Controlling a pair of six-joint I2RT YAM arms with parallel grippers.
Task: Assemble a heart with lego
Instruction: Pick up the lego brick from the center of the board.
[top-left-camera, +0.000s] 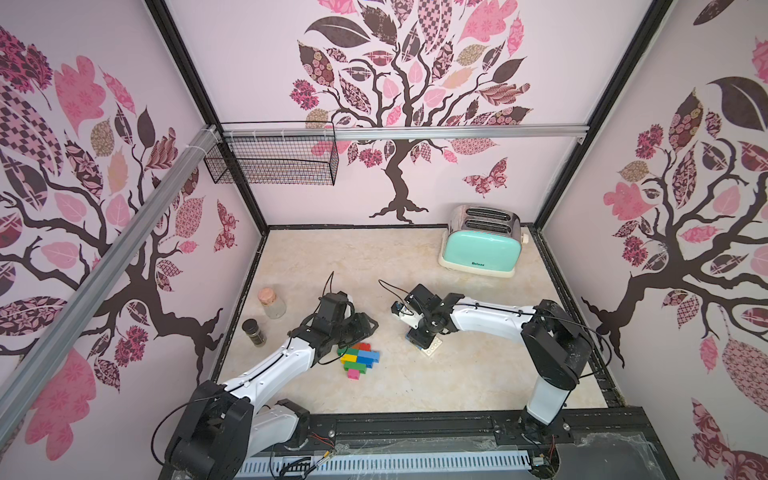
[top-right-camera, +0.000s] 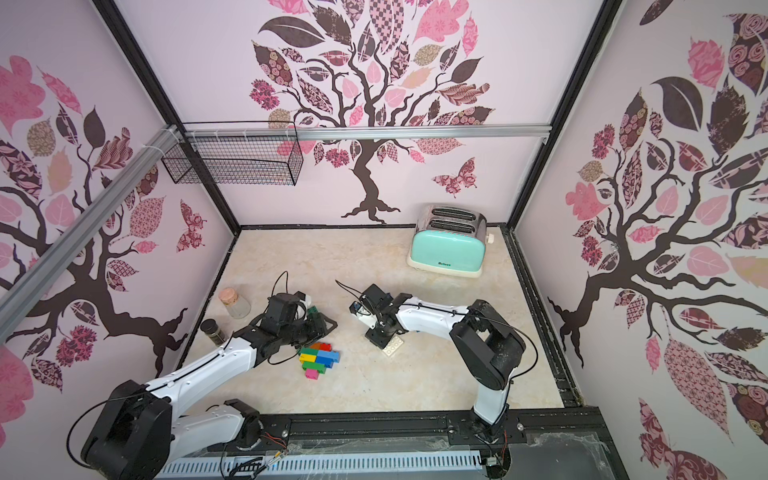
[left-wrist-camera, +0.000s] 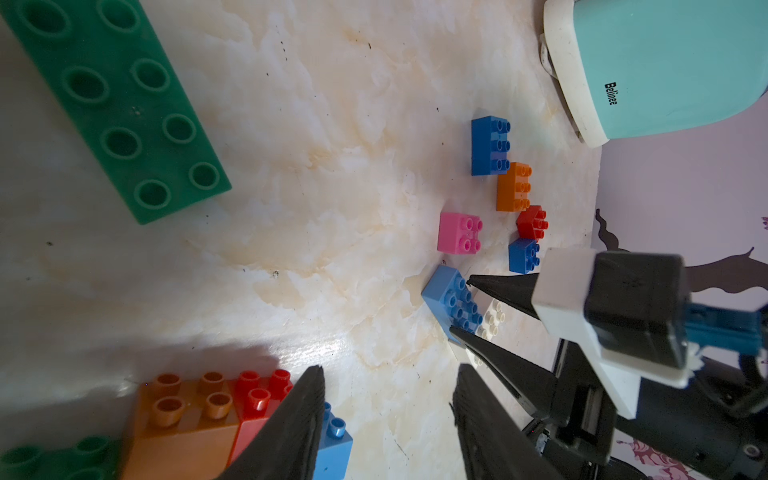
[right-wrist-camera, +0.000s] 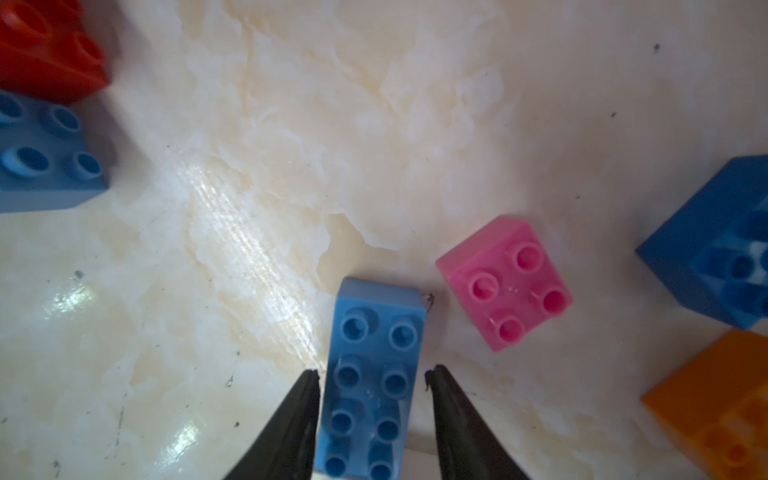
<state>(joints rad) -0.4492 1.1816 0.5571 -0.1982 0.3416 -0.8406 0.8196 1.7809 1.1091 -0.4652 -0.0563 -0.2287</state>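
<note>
Your right gripper (right-wrist-camera: 372, 372) has its jaws either side of the light blue oblong brick (right-wrist-camera: 378, 332), close to its long sides. They are not pinching it yet. The brick lies flat on the bench (right-wrist-camera: 291, 124).

Your left gripper (left-wrist-camera: 390, 370) is released, with nothing between its jaws. It hovers at the upper edge of the part-built heart (top-left-camera: 359, 359).

In both top views that heart is a flat patch of joined bricks. Red and orange sit at the top, green, yellow and blue run through the middle, then more green narrows to a single pink tip. The point and the body look done to me. The upper lobes look unfinished, though the left arm hides part of them.

Several loose pieces remain around the right gripper:
- a pink square brick (right-wrist-camera: 505, 286)
- a dark blue brick (right-wrist-camera: 706, 249)
- an orange brick (right-wrist-camera: 715, 415)
- a red brick (right-wrist-camera: 50, 54)
- a blue square brick (right-wrist-camera: 45, 153)
- a white brick (top-left-camera: 432, 345)

A long green brick (left-wrist-camera: 116, 104) lies near the left gripper. I'd put you roughly halfway.
</note>
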